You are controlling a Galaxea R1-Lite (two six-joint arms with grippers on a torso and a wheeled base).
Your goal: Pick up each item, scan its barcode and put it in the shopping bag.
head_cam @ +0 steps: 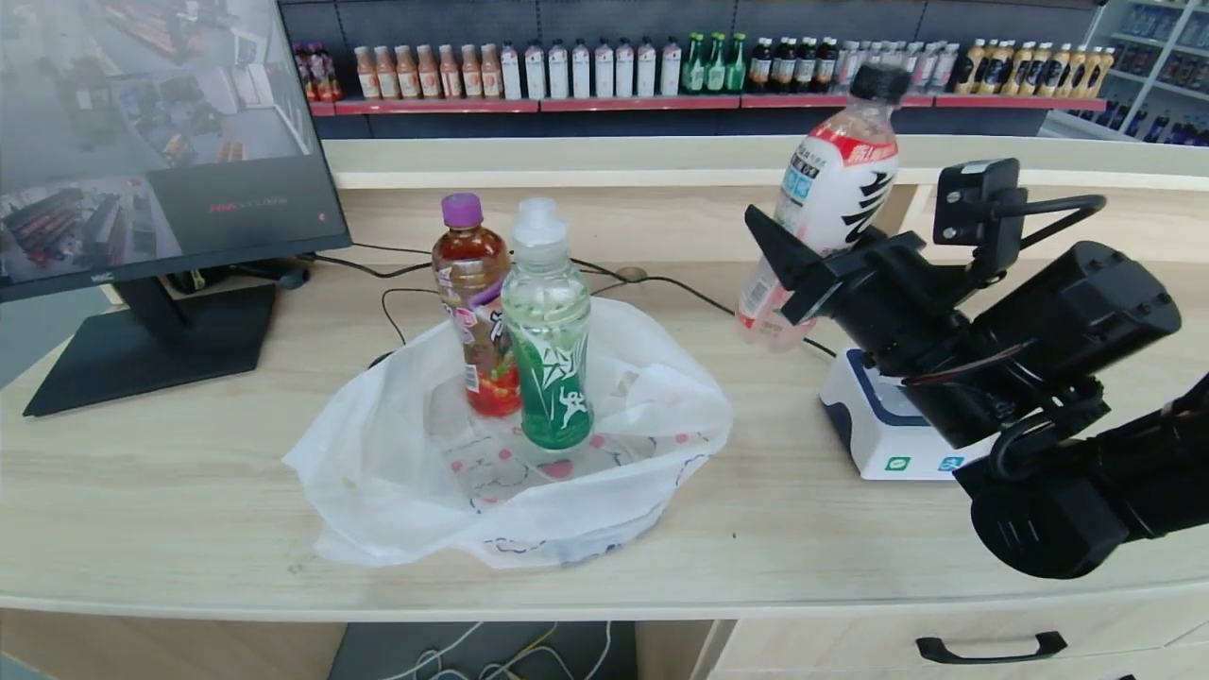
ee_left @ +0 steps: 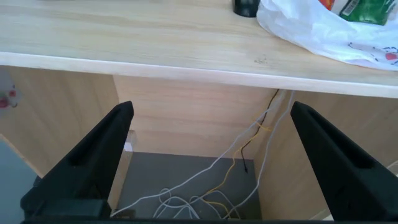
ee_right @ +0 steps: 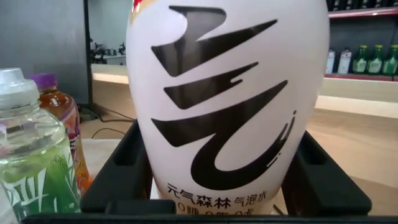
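Two bottles already stand upright in the shopping bag (head_cam: 378,472), mid-surface: a red tea bottle (head_cam: 475,312) with a purple cap, and touching it on the near right, a green bottle (head_cam: 548,349) with a pale cap. Those two look bagged and done.

Over on the right is the live item. The right hand (head_cam: 803,274) is clamped around a white bottle (head_cam: 831,208), one finger on each side of the lower body. It holds the bottle in the air with the black cap leaning slightly right. The scanner (head_cam: 878,425), a white and blue box on the surface (head_cam: 189,510), sits just below, partly hidden by the arm.

I'd call this the scanning step for the third bottle. I can't tell from here whether the barcode faces the reader. After the scan, the bottle has to go left to the bag and settle beside the other two without toppling them.

The left hand (ee_left: 211,109) hangs low at the near edge of the surface, fingers spread wide with nothing between them. A monitor (head_cam: 161,123) stands far left.
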